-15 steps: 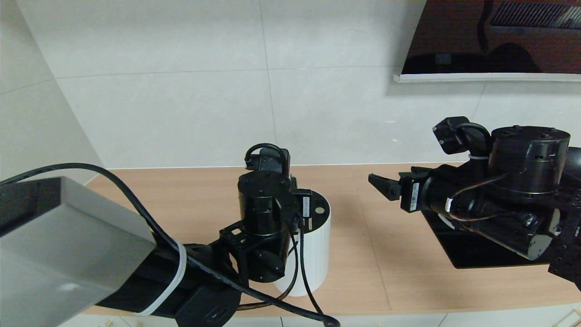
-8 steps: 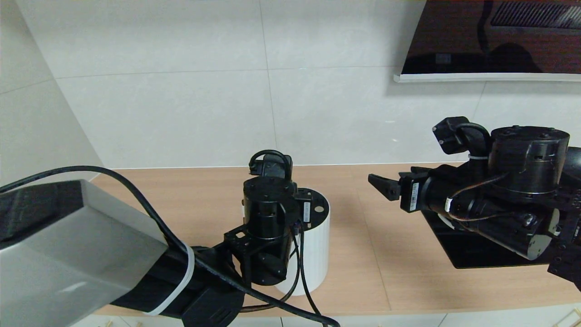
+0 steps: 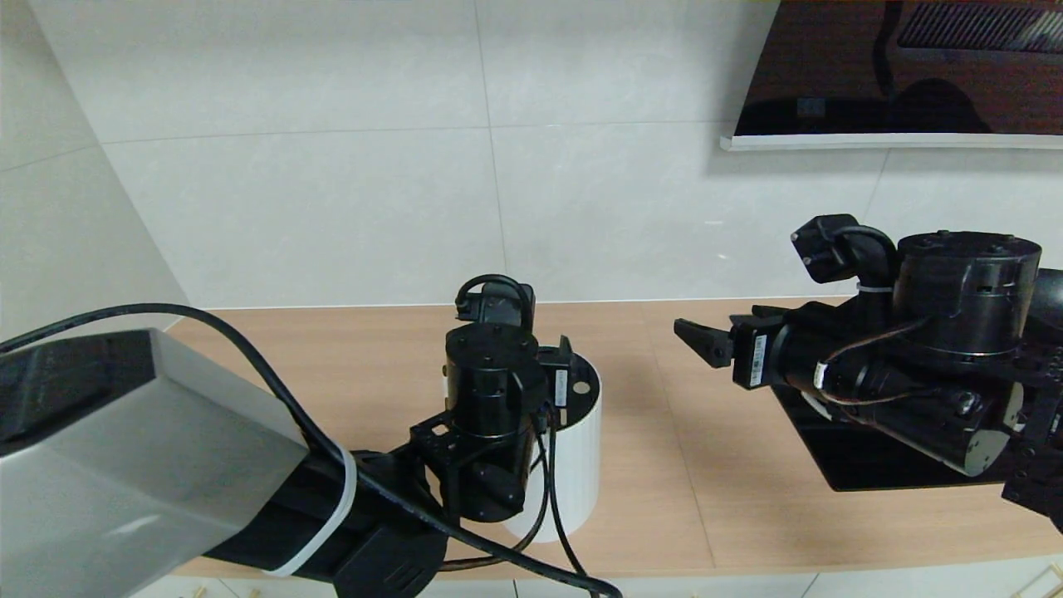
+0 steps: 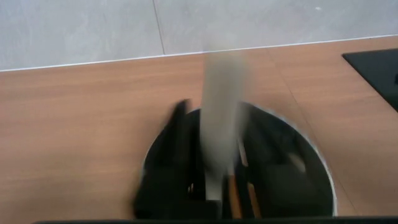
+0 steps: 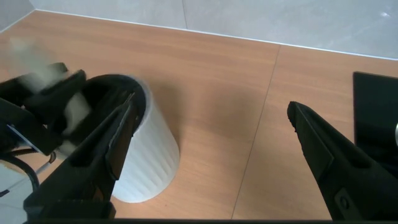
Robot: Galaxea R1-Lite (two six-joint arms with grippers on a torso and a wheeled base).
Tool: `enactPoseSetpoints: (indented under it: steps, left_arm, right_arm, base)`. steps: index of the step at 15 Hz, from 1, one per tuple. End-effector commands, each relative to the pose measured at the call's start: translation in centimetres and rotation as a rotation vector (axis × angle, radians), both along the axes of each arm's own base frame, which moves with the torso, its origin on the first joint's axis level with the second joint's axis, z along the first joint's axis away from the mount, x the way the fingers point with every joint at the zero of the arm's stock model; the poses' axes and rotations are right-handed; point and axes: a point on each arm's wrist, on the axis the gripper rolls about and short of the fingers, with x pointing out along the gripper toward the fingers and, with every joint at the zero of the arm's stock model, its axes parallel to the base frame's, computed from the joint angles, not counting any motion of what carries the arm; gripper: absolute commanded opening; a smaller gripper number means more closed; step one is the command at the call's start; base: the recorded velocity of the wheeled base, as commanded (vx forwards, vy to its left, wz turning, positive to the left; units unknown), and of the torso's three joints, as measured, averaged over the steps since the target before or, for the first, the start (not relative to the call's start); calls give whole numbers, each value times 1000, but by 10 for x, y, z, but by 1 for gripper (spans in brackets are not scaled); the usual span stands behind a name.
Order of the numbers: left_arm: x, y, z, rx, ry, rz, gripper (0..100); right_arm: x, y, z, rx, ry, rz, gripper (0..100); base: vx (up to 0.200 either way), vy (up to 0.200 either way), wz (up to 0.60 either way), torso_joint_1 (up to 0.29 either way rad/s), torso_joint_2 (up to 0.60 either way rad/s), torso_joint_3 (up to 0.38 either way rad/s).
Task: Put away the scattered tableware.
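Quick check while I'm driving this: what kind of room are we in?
Most likely a kitchen: a wooden countertop against a tiled wall, a black cooktop with a dark range hood above it, and a white utensil holder.

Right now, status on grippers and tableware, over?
Left gripper above white utensil holder, pale utensil at its mouth, grip unclear. Right gripper open, empty, over counter. No obstruction seen.

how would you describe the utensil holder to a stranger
On the wooden counter, look near the middle, under the left arm. The utensil holder is the upright white cylinder with a black top; the hob farther right is flat and black.
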Motion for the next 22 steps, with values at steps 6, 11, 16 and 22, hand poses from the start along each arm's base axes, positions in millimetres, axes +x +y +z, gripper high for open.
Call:
enactPoseSetpoints:
  steps: [6, 11, 16, 22]
  left_arm:
    - [-3, 3, 5, -12, -7, 1, 100]
    - [-32, 31, 55, -79, -71, -17, 100]
    - [-71, 86, 129, -259, -256, -117, 100]
    - [-174, 203, 178, -281, -462, -239, 100]
  right_arm:
    - [0, 0, -1, -2, 1, 0, 100]
    - [-1, 0, -1, -2, 4, 0, 100]
    - [-15, -17, 34, 89, -131, -26, 100]
    - [-97, -89, 69, 194, -321, -105, 100]
  base:
    - [0, 0, 0, 0, 0, 0]
    - [0, 0, 0, 0, 0, 0]
    - [0, 0, 0, 0, 0, 0]
    - [0, 0, 0, 0, 0, 0]
